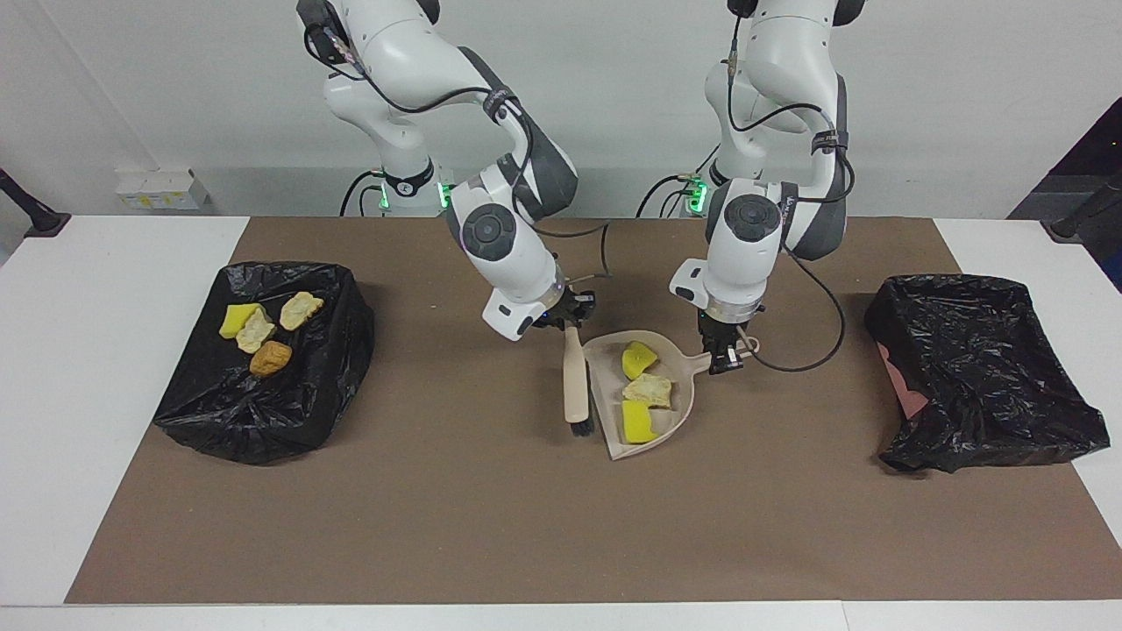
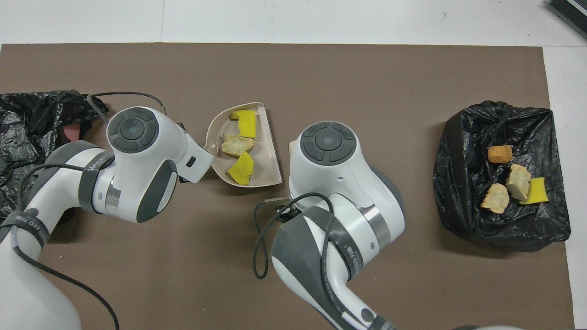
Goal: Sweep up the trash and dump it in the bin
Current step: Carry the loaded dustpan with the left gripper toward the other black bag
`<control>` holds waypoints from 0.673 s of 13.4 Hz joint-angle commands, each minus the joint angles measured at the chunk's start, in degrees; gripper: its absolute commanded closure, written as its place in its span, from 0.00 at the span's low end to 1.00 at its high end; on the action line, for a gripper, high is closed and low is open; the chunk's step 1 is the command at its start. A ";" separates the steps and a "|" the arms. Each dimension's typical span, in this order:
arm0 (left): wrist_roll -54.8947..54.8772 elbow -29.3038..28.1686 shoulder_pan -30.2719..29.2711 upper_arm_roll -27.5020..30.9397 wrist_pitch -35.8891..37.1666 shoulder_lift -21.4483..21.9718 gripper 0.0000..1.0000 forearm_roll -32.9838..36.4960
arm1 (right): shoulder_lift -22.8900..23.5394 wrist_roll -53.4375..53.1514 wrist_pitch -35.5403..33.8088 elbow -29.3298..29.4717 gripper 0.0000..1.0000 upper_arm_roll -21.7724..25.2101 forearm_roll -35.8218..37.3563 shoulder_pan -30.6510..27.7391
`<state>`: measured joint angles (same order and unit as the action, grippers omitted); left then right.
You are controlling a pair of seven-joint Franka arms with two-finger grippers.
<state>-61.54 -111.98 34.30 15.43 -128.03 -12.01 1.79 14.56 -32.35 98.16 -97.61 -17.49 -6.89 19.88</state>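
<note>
On the brown desk mat, my left claw [image 1: 724, 359] clamps the beige plastic dustpan [image 1: 679, 412] holding three trash scraps [image 1: 647, 391]; my right claw [image 1: 567, 317] grips the beige brush [image 1: 576, 381] beside it. I'd lift level toward the empty black-lined bin [image 1: 982, 368].

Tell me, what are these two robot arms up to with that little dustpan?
They are clearing scraps. The left pincer holds the dustpan by its handle; three scraps lie in it. The right pincer holds the brush just beside the pan. Four more scraps lie on a black bag toward the right arm's end; another black-lined bin sits at the left arm's end.
</note>
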 commanded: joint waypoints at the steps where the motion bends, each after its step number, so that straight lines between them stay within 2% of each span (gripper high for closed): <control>1: -3.57 -0.52 -3.18 -0.14 1.20 4.79 1.00 1.03 | -3.40 -2.80 0.19 -4.07 1.00 -0.09 -0.14 1.12; 3: -7.18 -0.43 -4.85 -0.14 2.78 7.25 1.00 1.03 | -2.35 -7.17 1.50 -4.78 1.00 -0.09 -0.22 4.63; 5: -7.63 0.18 -4.95 -0.14 4.79 9.28 1.00 1.03 | -1.64 -12.45 6.58 -7.40 1.00 -0.09 -0.31 7.97; 9: -7.63 7.03 -4.86 -0.14 13.05 10.07 1.00 1.03 | -1.91 -14.84 15.56 -13.73 1.00 -0.18 -1.19 12.99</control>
<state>-68.70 -108.18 29.54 15.48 -118.94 -2.38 1.89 13.84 -46.18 110.13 -107.82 -17.61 -7.36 32.20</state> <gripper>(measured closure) 0.674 0.744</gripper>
